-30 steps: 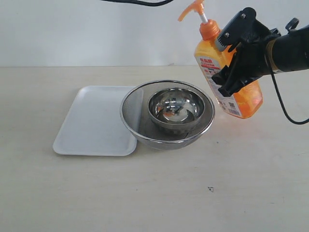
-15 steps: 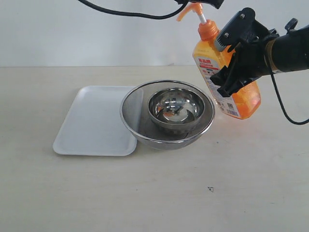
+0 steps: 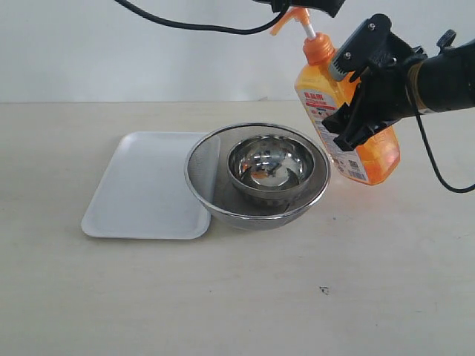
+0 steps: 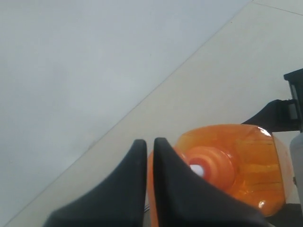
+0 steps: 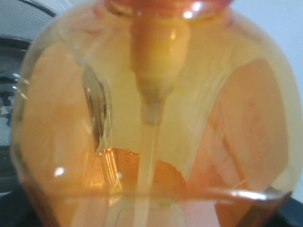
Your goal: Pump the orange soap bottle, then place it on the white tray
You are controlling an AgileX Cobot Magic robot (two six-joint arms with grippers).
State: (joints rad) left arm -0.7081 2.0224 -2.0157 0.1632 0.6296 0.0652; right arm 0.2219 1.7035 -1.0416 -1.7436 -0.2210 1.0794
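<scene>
The orange soap bottle (image 3: 375, 152) leans with its top toward the left, just right of the strainer, its base at the table. My right gripper (image 3: 355, 93) is shut on its body from the right side. In the right wrist view the translucent bottle (image 5: 156, 118) fills the frame and hides the fingers. My left gripper (image 3: 304, 4) sits at the top edge, right over the orange pump head (image 3: 286, 18). From the left wrist, its black fingers (image 4: 175, 179) stand almost together, gripper (image 4: 149, 141) shut, above the bottle's shoulder (image 4: 246, 161). The white tray (image 3: 141, 185) lies at the left.
A round steel mesh strainer (image 3: 204, 185) holding a steel bowl (image 3: 269, 169) stands between tray and bottle, overlapping the tray's right edge. A black cable (image 3: 185, 22) runs along the top. A pale wall closes the back of the table.
The left gripper has come down into view onto the pump head. The bottle has shifted slightly left and lower in the right gripper's hold.
</scene>
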